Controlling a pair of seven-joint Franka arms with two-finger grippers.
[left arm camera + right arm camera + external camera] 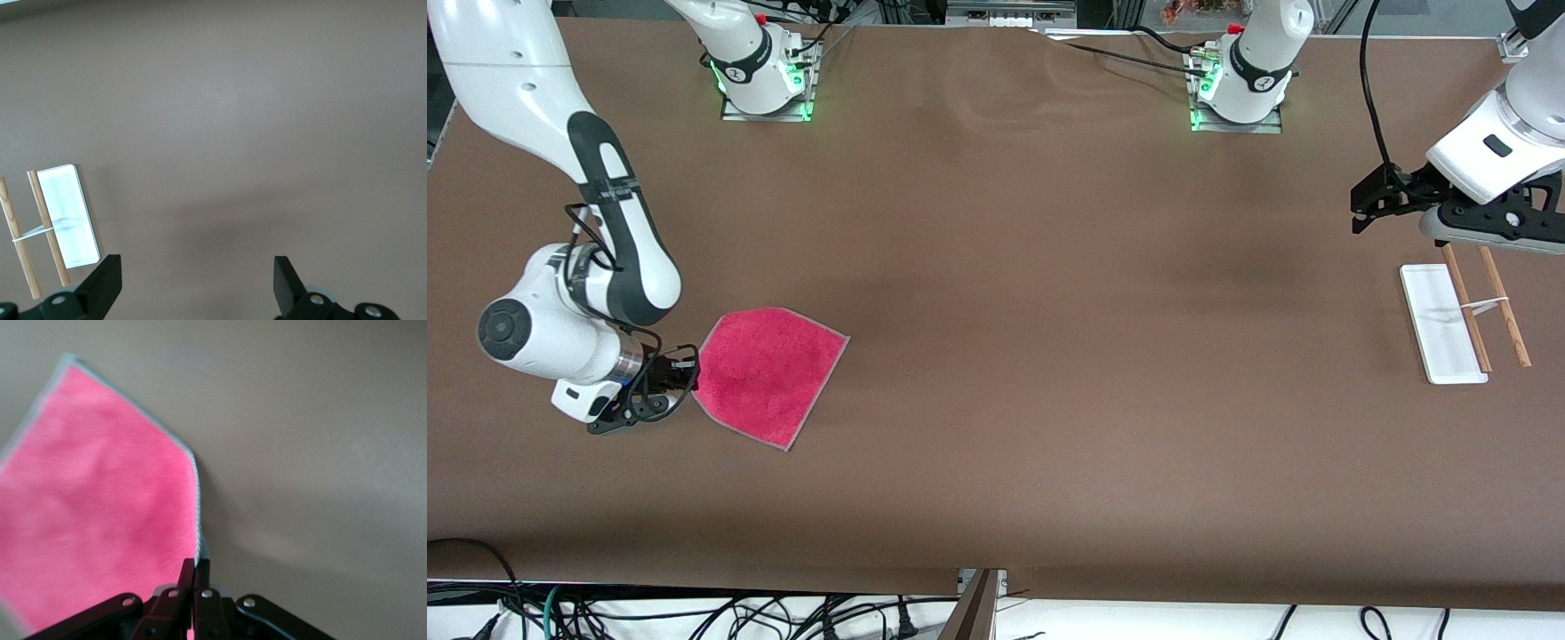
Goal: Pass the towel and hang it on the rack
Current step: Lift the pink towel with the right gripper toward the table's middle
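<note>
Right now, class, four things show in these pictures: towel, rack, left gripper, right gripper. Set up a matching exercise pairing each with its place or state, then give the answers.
Column one:
1. towel
2. rack
3. left gripper
4. right gripper

Column two:
A. open, in the air by the rack
B. shut on the towel's edge
C. pink-red, mostly flat on the table
D. white base, two wooden rods, at the left arm's end

Pairs: 1-C, 2-D, 3-A, 4-B
</note>
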